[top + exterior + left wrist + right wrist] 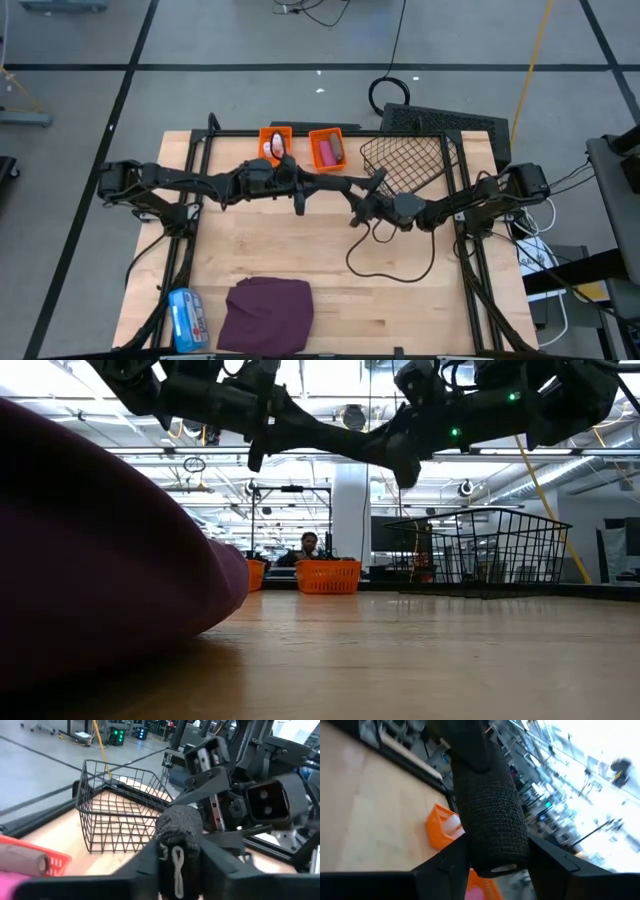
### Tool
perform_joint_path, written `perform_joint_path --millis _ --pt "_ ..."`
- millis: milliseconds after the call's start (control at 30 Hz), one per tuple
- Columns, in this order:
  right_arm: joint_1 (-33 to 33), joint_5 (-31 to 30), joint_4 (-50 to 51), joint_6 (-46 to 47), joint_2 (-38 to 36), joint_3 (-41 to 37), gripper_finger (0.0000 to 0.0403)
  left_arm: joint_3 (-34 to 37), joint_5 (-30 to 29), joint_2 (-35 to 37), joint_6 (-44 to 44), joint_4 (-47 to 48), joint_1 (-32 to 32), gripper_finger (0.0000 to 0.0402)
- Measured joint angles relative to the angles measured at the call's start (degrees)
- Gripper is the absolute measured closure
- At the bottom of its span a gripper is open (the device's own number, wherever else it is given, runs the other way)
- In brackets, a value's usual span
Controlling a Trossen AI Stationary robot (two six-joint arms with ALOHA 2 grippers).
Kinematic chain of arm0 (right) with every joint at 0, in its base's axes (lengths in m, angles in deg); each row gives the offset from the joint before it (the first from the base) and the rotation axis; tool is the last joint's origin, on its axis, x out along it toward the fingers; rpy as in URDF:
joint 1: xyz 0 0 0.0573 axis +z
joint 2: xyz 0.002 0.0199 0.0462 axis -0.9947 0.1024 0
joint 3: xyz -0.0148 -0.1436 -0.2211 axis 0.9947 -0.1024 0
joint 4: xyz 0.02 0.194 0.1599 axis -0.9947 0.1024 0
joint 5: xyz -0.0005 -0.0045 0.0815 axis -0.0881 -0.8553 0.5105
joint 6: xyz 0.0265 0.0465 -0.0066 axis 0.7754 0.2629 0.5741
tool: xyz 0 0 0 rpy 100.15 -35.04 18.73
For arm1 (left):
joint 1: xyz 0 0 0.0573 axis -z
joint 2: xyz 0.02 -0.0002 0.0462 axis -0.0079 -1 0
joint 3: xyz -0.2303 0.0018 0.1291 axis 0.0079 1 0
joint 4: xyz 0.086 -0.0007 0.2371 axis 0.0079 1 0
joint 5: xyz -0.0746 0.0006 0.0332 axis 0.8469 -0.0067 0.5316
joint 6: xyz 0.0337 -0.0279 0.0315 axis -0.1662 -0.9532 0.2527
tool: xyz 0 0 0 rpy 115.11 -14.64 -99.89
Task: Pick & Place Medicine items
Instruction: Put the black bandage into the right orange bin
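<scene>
My two grippers meet tip to tip high over the table's middle, in front of two orange bins (275,143) (327,148). My left gripper (338,187) and my right gripper (356,203) are both shut on a black, mesh-textured oblong (179,832) that also shows in the right wrist view (492,820). A grey-brown oblong (25,860) and a pink tube (7,886) lie in the right-hand bin. White items (451,824) lie in the left-hand bin. My left gripper pinches the black oblong between its two fingers at one end (176,862). The oblong is lifted clear of the table, and its other end reaches toward my right gripper. My right gripper has the oblong's other end (495,855) between its two fingers. The oblong lies along the fingers and points away toward my left gripper, clear of the table.
A black wire basket (405,160) stands upright at the far right. A big purple cloth (265,314) and a blue-and-white packet (187,318) lie at the near left. A black cable (385,265) hangs in a loop above the bare wood from my right arm.
</scene>
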Motion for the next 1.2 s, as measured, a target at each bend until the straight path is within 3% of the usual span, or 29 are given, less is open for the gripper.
perform_joint_path --millis 100,300,400,533,633,900,1200 --pt "-0.09 0.84 2.31 7.85 -1.76 0.09 0.0233 0.0 2.47 1.07 3.27 -0.03 -1.14 0.0357" --pt "-3.36 3.93 18.44 25.69 -11.65 0.0 0.0217 -0.02 4.85 3.49 16.45 -1.61 -1.42 0.0356" --pt "-6.36 12.34 25.66 34.74 -17.14 0.0 0.0209 -0.02 5.77 3.53 22.41 -1.8 0.04 0.0356" --pt "-10.26 27.65 27.36 42.75 -20.7 -0.03 0.0198 0.02 9.36 3.61 23.95 -2.83 0.71 0.0356" --pt "-11.64 35.73 24.98 45.71 -20.25 -0.13 0.019 0.02 11.67 3.61 23.78 -4.12 0.74 0.0356" --pt "-11.63 42.13 18.37 46.66 -14.6 -0.13 0.0172 0.02 13.66 3.52 23.02 -4.06 0.93 0.0356" --pt "-11.62 55.84 15.3 49.54 -14.76 -0.07 0.0154 -0.02 14.96 3.48 23.21 -4.06 0.82 0.0356"
